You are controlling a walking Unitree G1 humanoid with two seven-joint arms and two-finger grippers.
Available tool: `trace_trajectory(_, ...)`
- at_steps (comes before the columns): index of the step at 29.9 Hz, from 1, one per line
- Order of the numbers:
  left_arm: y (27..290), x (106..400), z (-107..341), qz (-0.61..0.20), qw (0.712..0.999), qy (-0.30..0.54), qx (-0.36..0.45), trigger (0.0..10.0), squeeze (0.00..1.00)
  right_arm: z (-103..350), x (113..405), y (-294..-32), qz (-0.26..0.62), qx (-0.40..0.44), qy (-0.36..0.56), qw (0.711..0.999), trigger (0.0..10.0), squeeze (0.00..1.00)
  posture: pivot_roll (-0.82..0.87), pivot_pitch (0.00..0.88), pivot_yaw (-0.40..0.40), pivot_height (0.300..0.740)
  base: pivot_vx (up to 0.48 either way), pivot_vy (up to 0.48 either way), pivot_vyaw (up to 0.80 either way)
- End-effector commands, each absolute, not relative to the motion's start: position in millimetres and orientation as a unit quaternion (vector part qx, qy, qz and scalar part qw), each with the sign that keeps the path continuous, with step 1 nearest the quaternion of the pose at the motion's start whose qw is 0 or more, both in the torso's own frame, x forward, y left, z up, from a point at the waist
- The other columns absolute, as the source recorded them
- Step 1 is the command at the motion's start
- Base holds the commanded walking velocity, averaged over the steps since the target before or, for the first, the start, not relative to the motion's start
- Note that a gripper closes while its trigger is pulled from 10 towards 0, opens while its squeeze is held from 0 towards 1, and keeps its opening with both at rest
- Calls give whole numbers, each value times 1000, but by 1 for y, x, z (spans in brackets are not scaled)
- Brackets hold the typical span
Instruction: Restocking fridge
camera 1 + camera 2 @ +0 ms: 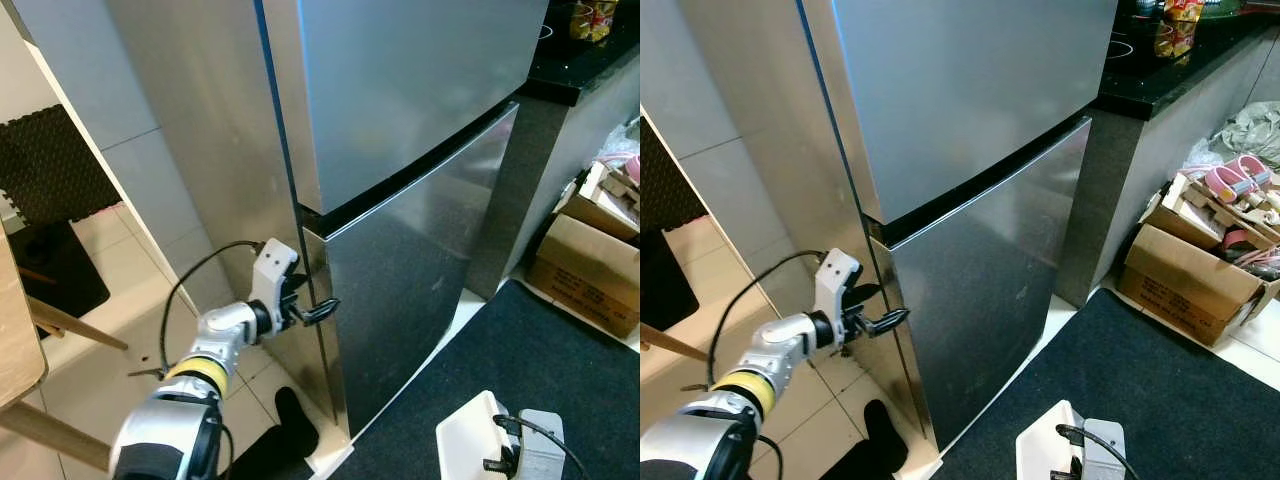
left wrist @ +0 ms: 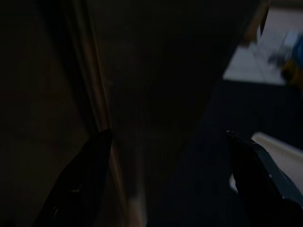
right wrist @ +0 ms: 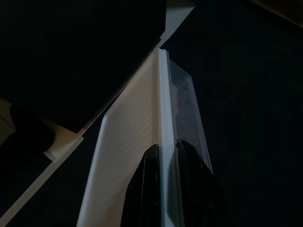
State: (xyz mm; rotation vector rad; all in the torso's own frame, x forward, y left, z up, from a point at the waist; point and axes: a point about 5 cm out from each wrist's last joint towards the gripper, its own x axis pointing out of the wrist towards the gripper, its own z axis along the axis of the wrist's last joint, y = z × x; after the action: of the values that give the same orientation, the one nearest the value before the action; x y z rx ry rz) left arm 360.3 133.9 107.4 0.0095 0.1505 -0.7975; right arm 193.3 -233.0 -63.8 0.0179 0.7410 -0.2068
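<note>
Two grippers at work. Nearest, low at the frame bottom, the right gripper point(image 3: 163, 156) pinches the rim of a flat white plastic bin with a clear panel point(image 1: 470, 435); its black fingers point(image 3: 142, 189) sit tight on either side of the thin white edge. The bin hangs over a dark grey floor mat point(image 1: 540, 350).

Left silver arm reaches forward; the left gripper point(image 1: 318, 308) is at the left edge of the lower door of a tall two-door stainless steel fridge point(image 1: 400, 120). Its fingers are spread apart, one tip against the door's edge seam, the other over the door face. Both doors shut, with a dark gap between upper and lower.

Pale floor tiles point(image 1: 110, 290) lie left of the fridge, with the corner of a light wooden table point(image 1: 18, 350) at the left frame edge.

Right of the fridge, an open brown cardboard box point(image 1: 1185, 275) stands on the floor holding pink footwear point(image 1: 1230, 180). Beyond, a black countertop point(image 1: 1150, 75) carries yellow and red packets point(image 1: 1180, 15); their print is too small to read.
</note>
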Motion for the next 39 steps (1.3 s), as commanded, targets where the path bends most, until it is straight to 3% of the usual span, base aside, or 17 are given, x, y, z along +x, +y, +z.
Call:
trace_trajectory(1,123,355,101,-410,909,79,-12,10000,835,-60,199,-231,-97,7,348,933,10000,0,-118,71,84,740,0,0,0)
trace_trajectory(3,116,356,103,-409,910,68,-15,10000,718,-60,199,-232,-97,7,347,933,10000,0,-118,71,84,740,0,0,0)
trace_trajectory(6,113,356,103,-409,910,64,-14,10000,718,-60,199,-232,-97,7,347,933,10000,0,-118,71,84,740,0,0,0)
trace_trajectory(8,105,358,107,-394,918,47,-6,10000,541,-60,199,-233,-97,5,347,933,10000,0,-124,74,82,740,0,0,0)
trace_trajectory(11,102,359,108,-393,919,45,-7,10000,510,-60,198,-233,-97,5,347,933,10000,0,-124,74,82,740,0,0,0)
trace_trajectory(15,94,357,108,-417,907,49,-25,10000,510,-60,198,-233,-97,4,347,933,10000,0,-126,75,83,740,0,0,0)
trace_trajectory(19,75,347,103,-493,866,61,-48,10000,490,-60,199,-233,-97,5,347,933,10000,0,-126,76,85,740,0,0,0)
trace_trajectory(28,49,333,98,-552,830,65,-55,10000,471,-60,199,-233,-96,6,347,933,10000,0,-124,74,85,740,0,0,0)
trace_trajectory(31,31,324,96,-593,800,66,-64,10000,467,-60,200,-232,-95,7,346,933,10000,0,-128,72,86,740,0,0,0)
trace_trajectory(39,26,321,98,-605,791,64,-68,10000,475,-59,198,-234,-96,6,347,933,10000,0,-127,71,85,740,0,0,0)
